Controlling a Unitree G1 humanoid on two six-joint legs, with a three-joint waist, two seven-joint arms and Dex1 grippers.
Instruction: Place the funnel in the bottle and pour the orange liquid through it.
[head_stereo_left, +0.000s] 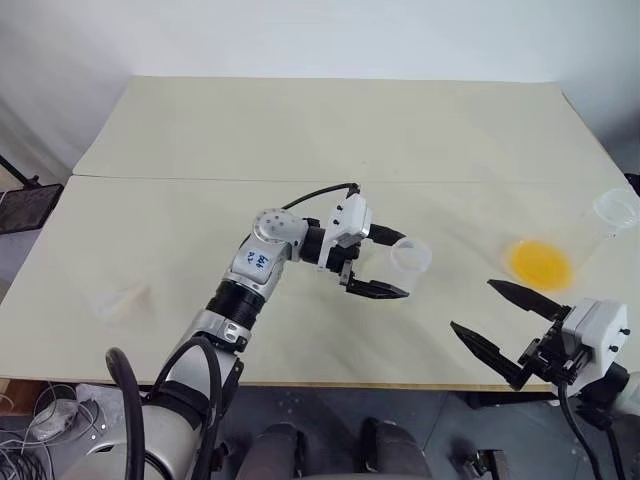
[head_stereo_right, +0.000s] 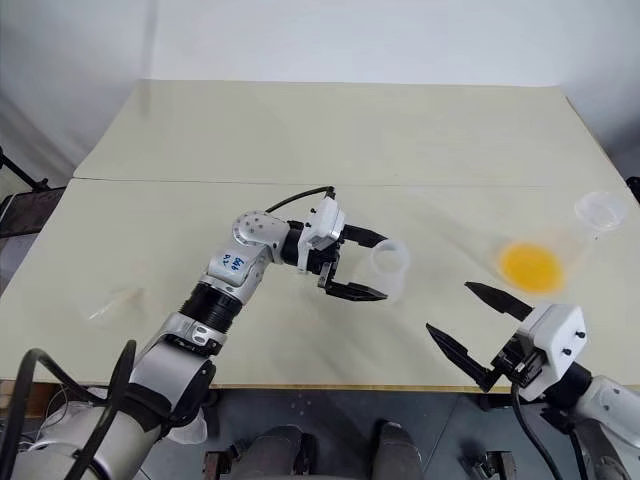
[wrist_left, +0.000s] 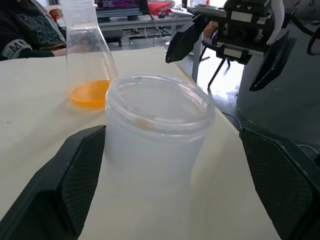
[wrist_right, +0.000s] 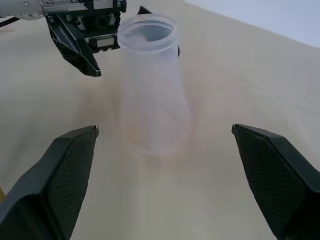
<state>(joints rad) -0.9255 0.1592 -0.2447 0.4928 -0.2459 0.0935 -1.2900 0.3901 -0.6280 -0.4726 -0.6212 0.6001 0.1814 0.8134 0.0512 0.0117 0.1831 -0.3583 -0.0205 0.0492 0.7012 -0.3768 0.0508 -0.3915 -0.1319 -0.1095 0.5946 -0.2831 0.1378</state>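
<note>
Over the table (head_stereo_left: 300, 130), both arms reach level
Left gripper (head_stereo_left: 393, 270) spread wide around the bottle (head_stereo_left: 409, 262); right gripper (head_stereo_left: 490, 318) wide open, empty.

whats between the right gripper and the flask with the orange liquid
Nothing. In the left eye view only bare table separates the open right gripper from the flask holding the orange liquid.

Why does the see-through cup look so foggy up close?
In the left wrist view the clear container sits very near the lens, so its wall looks milky and soft; in the right wrist view its lower part smears into the table, while the orange liquid in the left one stays bright.
</note>
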